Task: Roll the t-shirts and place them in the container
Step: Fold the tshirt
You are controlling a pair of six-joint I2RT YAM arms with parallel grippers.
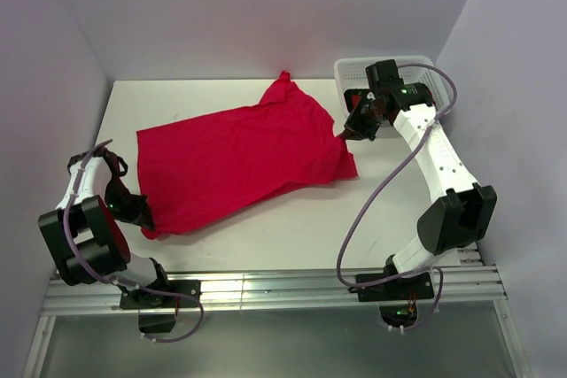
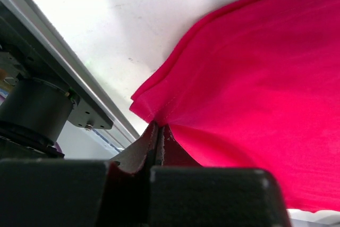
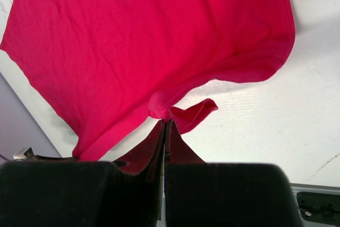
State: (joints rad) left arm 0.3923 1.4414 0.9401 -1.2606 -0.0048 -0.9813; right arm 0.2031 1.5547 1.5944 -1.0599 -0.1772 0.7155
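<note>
One bright red t-shirt [image 1: 239, 161] lies spread across the white table, stretched between both grippers. My left gripper [image 1: 142, 212] is shut on the shirt's near-left corner; in the left wrist view the gripper [image 2: 159, 127] pinches the hem of the shirt [image 2: 255, 78]. My right gripper [image 1: 347, 133] is shut on the shirt's right edge. In the right wrist view the gripper [image 3: 166, 121] clamps a small fold of the shirt [image 3: 149, 41], lifted high off the table. More red cloth is in view in the white basket.
A white lattice basket [image 1: 425, 73] stands at the back right, partly hidden by the right arm. Grey walls close in the left, back and right. A metal rail [image 1: 266, 289] runs along the table's near edge.
</note>
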